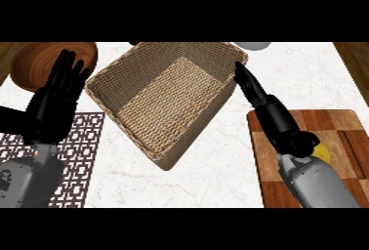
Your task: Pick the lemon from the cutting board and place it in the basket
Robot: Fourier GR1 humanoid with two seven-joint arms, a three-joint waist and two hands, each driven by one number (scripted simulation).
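Left hand [54,105] at 9 o'clock, flat and released, fingers up, resting over patterned mat [79,146]; round wooden bowl [43,61] behind it at 10 o'clock. Wicker basket [169,97] at centre, tilted diamond-wise, nothing visible inside. Right hand [270,112] at 3 o'clock, fingers straight, released, holding nothing, tips close by basket's right rim, palm over cutting board [324,132]. Lemon [321,154] only a yellow sliver at 4 o'clock, on cutting board, mostly hidden behind right wrist; not picked yet. Judged step: reach for lemon. To do well: pull right hand back toward 4 o'clock, lower over lemon, curl fingers and thumb round it, lift clear before crossing basket rim. Pale round object [254,45] at 1 o'clock, unidentifiable.
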